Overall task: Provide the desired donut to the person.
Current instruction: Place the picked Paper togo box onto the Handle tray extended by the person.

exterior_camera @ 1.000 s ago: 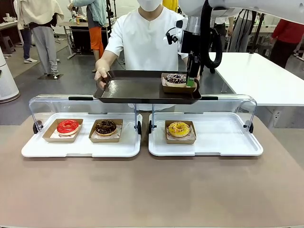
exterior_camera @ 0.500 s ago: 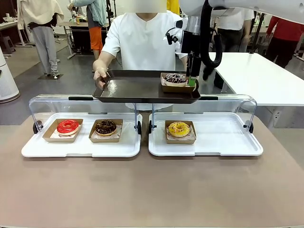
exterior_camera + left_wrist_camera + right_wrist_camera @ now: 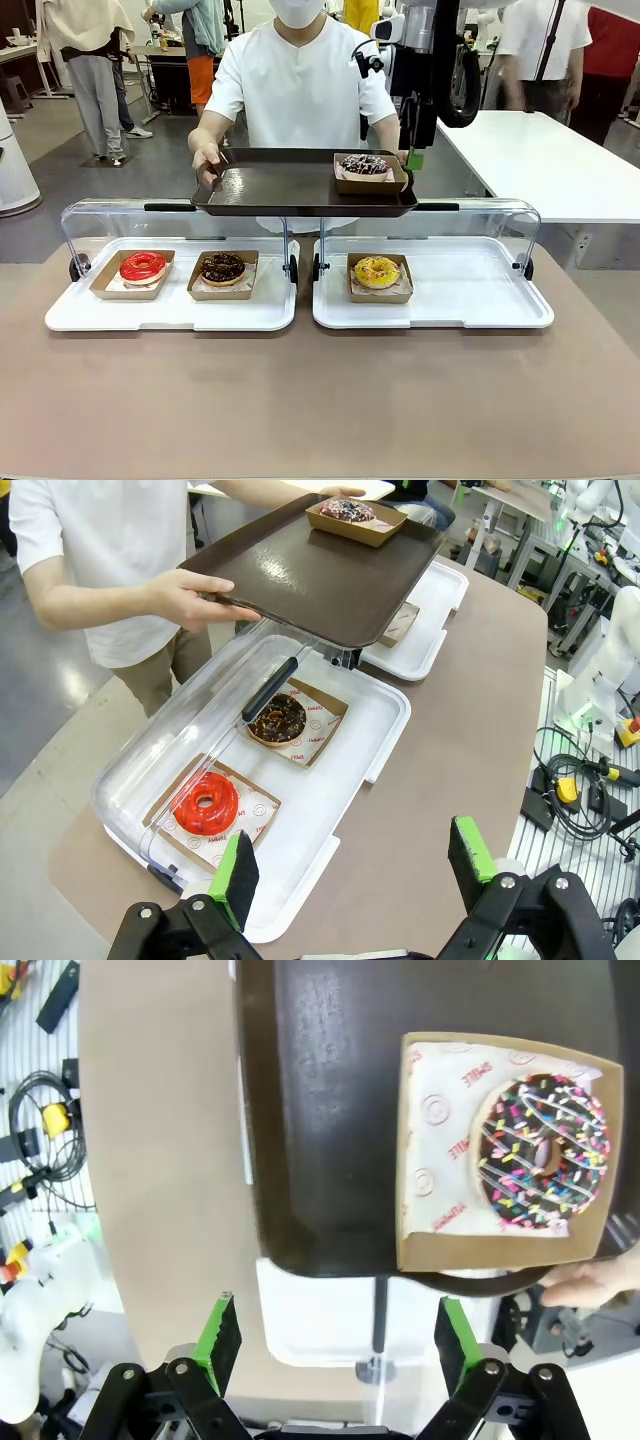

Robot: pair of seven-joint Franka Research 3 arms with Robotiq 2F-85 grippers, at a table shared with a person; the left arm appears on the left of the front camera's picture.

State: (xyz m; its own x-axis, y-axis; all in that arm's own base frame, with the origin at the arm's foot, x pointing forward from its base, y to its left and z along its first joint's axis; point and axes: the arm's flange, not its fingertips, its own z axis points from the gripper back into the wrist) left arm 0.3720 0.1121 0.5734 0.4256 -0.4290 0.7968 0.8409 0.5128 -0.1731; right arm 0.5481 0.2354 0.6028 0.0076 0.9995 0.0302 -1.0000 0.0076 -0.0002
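The person [image 3: 298, 90] in a white shirt stands at the far side and holds a dark brown tray [image 3: 270, 188] with both hands. At the tray's right end lies a chocolate donut with coloured sprinkles [image 3: 366, 164] in a cardboard boat. My right gripper [image 3: 411, 155] hangs just right of and above it, open and holding nothing. From the right wrist, that gripper [image 3: 335, 1340] stands open, and the sprinkled donut [image 3: 543, 1155] lies apart from the fingers on the brown tray [image 3: 320, 1110]. My left gripper [image 3: 352, 865] is open, high over the table's left end.
Two white trays [image 3: 170, 310] [image 3: 470, 300] with raised clear lids [image 3: 110, 215] sit mid-table. They hold a red donut [image 3: 142, 266], a chocolate donut [image 3: 222, 266] and a yellow donut [image 3: 377, 270]. A white table [image 3: 540, 160] stands at the far right. People move in the background.
My right gripper has opened off the sprinkled donut's cardboard boat and lifted a little to the right. The donut stays on the person's tray, which has shifted slightly left.
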